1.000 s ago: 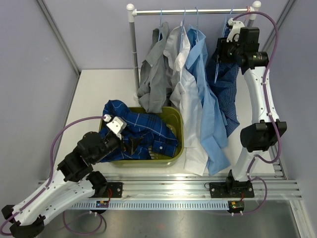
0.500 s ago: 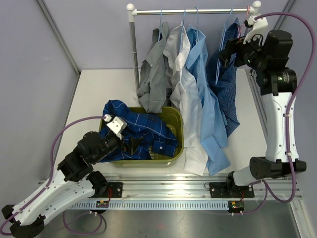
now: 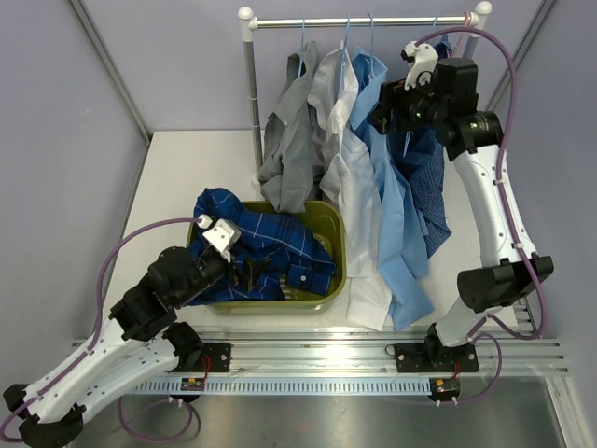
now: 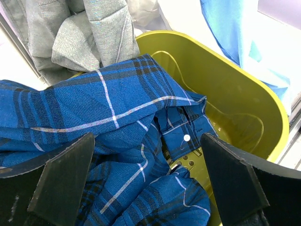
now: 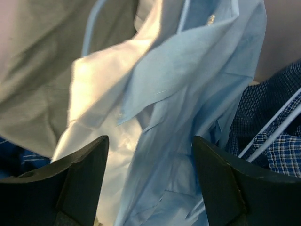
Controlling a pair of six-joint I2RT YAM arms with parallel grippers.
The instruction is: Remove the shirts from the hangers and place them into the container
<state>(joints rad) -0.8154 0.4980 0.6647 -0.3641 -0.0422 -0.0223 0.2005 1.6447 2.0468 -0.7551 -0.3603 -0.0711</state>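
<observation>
My left gripper [image 4: 148, 181], jaws spread wide, hovers over the dark blue windowpane-check shirt [image 4: 108, 108], which lies crumpled in the olive container [image 4: 244, 89] at centre frame. My right gripper [image 5: 148, 181], jaws apart, faces the light blue shirt [image 5: 188, 94], which hangs lengthwise top to bottom with its collar up.

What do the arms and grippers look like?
The left arm and right arm have white links and black joint housings, each trailed by a purple cable. The left gripper and right gripper each have two flat black wedge fingers, with a white block at the wrist.
</observation>
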